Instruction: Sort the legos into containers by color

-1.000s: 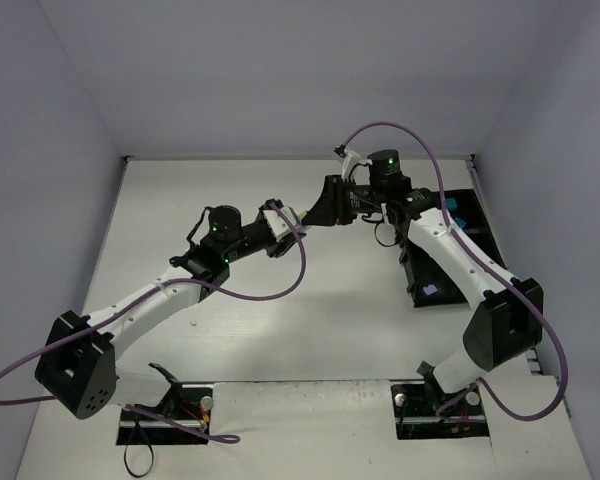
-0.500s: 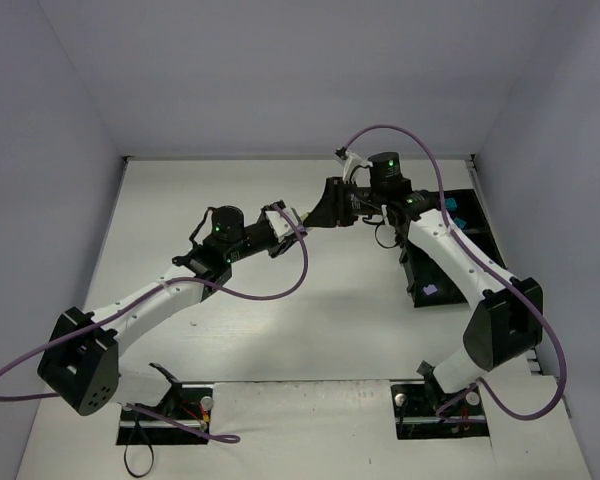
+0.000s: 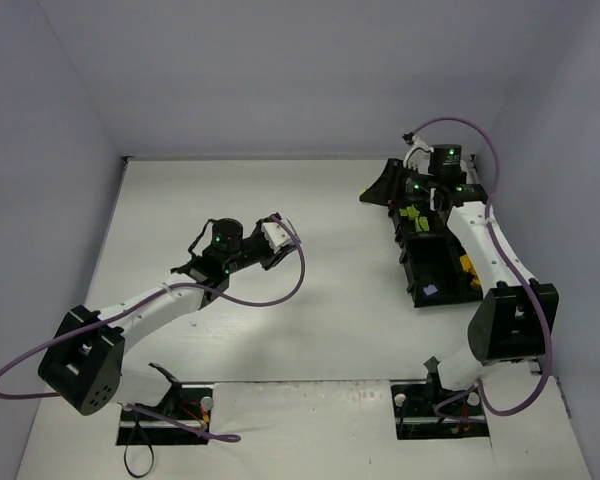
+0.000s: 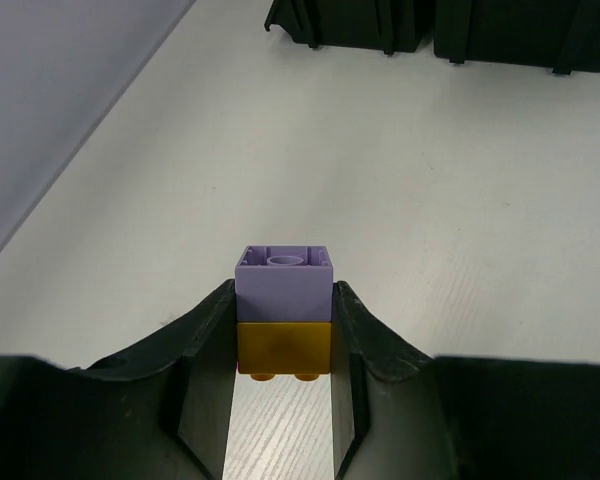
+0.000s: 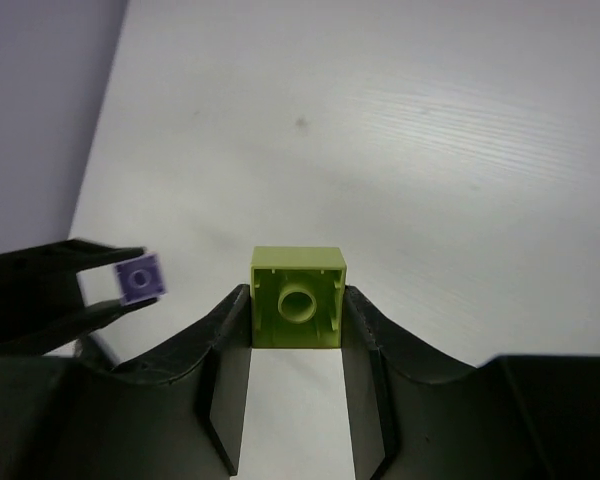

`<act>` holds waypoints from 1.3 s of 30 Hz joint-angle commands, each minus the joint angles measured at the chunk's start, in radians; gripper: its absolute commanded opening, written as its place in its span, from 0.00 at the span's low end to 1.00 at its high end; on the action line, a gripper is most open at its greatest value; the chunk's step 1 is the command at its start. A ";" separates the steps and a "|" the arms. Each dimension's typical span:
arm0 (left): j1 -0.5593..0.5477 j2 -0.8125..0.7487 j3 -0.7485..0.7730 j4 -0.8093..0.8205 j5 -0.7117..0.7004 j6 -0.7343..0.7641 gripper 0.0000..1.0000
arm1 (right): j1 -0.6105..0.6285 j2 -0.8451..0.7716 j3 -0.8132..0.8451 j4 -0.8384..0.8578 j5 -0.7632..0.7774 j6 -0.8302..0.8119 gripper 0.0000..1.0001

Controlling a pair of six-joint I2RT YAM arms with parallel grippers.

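As the right hand (image 5: pixel 297 312) clamps a lime-green plastic brick (image 5: pixel 298 297) by the far end of the black compartmented tray (image 3: pixel 410 275) for sorting, the left hand (image 4: pixel 283 335) grips a lavender-on-orange brick stack (image 4: pixel 284 290) well left of it.

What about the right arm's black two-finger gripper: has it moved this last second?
Yes. The right gripper swung right, toward the far end of the black plastic compartment tray.

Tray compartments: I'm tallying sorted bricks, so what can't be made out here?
- Top external: the right arm covers much of the tray; the bricks inside are too small to count.
- Left wrist: the top edge cuts off the tray, so its interiors are unseen.
- Right wrist: the tray is out of view; the one lavender brick at the left is in the left gripper.
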 commanded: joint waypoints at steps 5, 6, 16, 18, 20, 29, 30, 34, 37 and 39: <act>0.002 -0.069 0.037 0.068 0.010 -0.023 0.00 | -0.092 0.073 0.115 -0.083 0.602 -0.019 0.11; 0.001 -0.078 0.037 0.064 0.010 -0.026 0.00 | -0.094 0.102 0.132 -0.099 0.640 0.003 0.13; -0.001 -0.117 0.033 0.063 0.018 -0.055 0.00 | -0.143 0.283 0.201 -0.114 0.850 0.052 0.52; -0.001 -0.117 0.036 0.069 0.022 -0.055 0.00 | -0.145 0.294 0.225 -0.120 0.838 0.054 0.61; -0.003 -0.117 0.046 0.069 0.024 -0.050 0.00 | -0.143 0.286 0.233 -0.119 0.814 0.054 0.67; -0.003 -0.077 0.102 0.090 0.048 -0.029 0.00 | -0.073 0.087 0.196 -0.067 0.251 -0.003 0.65; -0.003 -0.066 0.109 0.094 0.051 -0.027 0.00 | -0.059 0.076 0.183 -0.067 0.194 -0.006 0.65; -0.003 -0.046 0.140 0.104 0.059 -0.020 0.00 | 0.019 0.023 0.153 -0.065 0.044 -0.015 0.66; -0.003 -0.034 0.172 0.103 0.073 -0.018 0.00 | 0.096 -0.007 0.146 -0.054 0.001 -0.021 0.71; -0.004 -0.025 0.184 0.103 0.074 -0.017 0.00 | 0.124 -0.016 0.141 -0.032 -0.059 -0.017 0.72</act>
